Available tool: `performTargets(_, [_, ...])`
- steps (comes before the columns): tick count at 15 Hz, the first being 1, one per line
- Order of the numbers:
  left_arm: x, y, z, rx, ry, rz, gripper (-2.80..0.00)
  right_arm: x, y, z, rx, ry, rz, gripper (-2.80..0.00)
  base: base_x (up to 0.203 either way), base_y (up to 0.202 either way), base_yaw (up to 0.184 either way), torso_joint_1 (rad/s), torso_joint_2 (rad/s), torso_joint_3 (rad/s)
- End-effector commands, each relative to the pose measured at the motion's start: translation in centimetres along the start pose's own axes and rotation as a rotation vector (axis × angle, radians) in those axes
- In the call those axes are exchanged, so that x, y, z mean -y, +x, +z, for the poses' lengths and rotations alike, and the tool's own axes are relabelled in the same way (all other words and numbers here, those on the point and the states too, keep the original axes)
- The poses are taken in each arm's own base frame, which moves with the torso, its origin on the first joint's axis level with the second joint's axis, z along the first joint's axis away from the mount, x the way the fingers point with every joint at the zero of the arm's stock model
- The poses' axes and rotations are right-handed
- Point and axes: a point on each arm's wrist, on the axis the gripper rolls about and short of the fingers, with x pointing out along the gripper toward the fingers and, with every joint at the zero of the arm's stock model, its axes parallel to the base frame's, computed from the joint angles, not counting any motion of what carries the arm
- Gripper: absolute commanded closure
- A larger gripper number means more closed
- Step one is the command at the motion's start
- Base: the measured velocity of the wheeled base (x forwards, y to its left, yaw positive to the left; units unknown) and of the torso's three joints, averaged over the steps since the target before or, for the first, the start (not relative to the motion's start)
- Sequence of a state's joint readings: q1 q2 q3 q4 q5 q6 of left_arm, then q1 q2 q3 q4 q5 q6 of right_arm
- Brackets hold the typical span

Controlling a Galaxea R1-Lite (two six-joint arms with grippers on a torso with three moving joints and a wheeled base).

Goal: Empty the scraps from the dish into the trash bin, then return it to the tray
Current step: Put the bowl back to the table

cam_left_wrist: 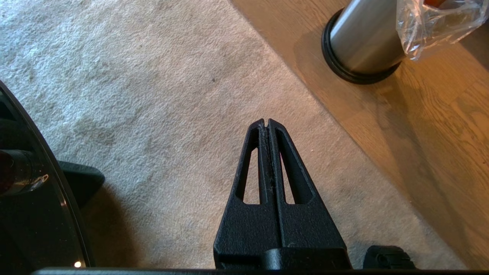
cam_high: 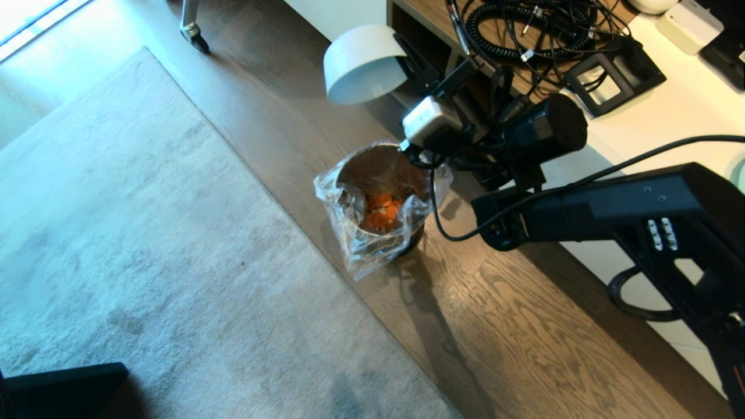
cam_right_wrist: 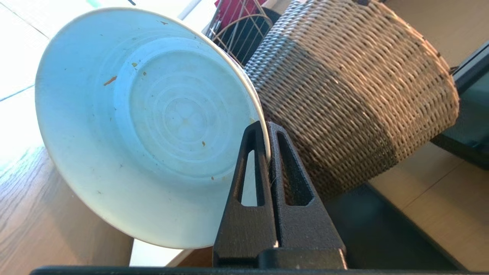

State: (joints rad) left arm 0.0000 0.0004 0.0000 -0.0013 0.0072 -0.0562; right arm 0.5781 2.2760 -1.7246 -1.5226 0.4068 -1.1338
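Right gripper (cam_right_wrist: 267,128) is clamped on the rim of the dish (cam_right_wrist: 149,126), one finger inside, one outside. The dish hangs tilted above the floor, past the trash bin (cam_high: 381,201), its inside bare apart from specks. Scraps (cam_high: 381,212) lie in the lined bin. A woven basket (cam_right_wrist: 355,95) stands just behind the dish. Left gripper (cam_left_wrist: 266,123), fingers pressed together, hangs over carpet (cam_left_wrist: 153,95), well apart from the bin.

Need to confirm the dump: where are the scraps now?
In the head view, the scraps lie inside the lined bin on the wood floor, beside the rug.
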Motion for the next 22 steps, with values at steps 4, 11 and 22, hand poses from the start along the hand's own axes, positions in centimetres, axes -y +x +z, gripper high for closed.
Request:
performTargets(4, [0.0,0.0,0.0,0.001,-0.002,0.0,0.0,1.2,0.6,0.3,0.038,-0.026,-0.06,0.0,0.0,0.0,0.0,0.0,0.0,0.0])
performTargets(11, [0.0,0.0,0.0,0.001,-0.001,0.0,0.0,2.1,-0.9,0.8,-0.18,0.127,-0.049,0.0,0.0,0.0,0.0,0.0,0.0,0.0])
performTargets(22, [0.0,0.0,0.0,0.001,-0.002,0.0,0.0,8.8,-9.8,3.1,-1.113,0.738,0.037,0.0,0.0,0.0,0.0,0.0,0.0,0.0])
